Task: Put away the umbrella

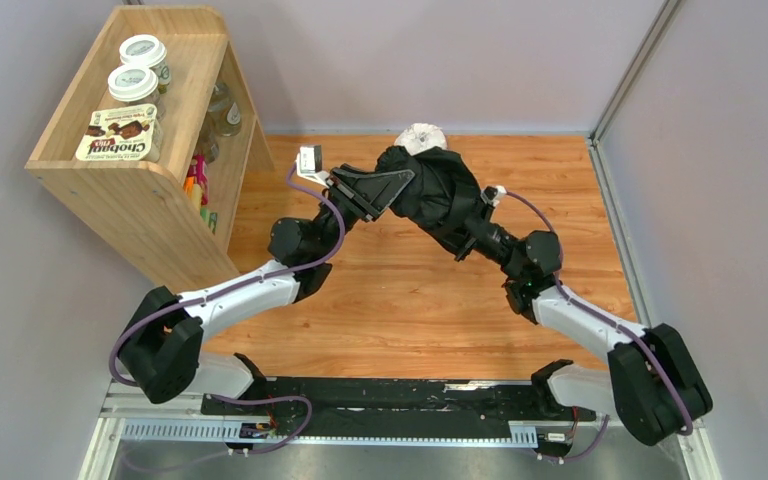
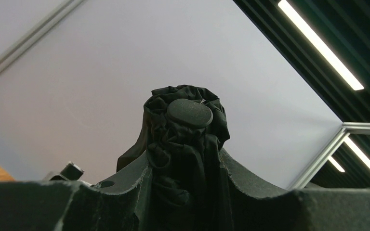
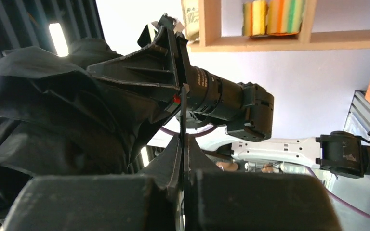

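Left pincer point(image 2: 187, 166) clamped around bunched fabric of the umbrella point(image 2: 188, 113), just under its top cap. Right pincer point(image 3: 183, 163) pressed closed on a thin black strip, probably an umbrella rib or strap. Umbrella held up between both arms, over the far tabletop point(image 1: 410, 300).

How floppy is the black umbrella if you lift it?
Probably floppy: the umbrella fabric crumples in loose folds where the left gripper's jaws pinch it. Its smooth cap looks hard, so likely stiff there.
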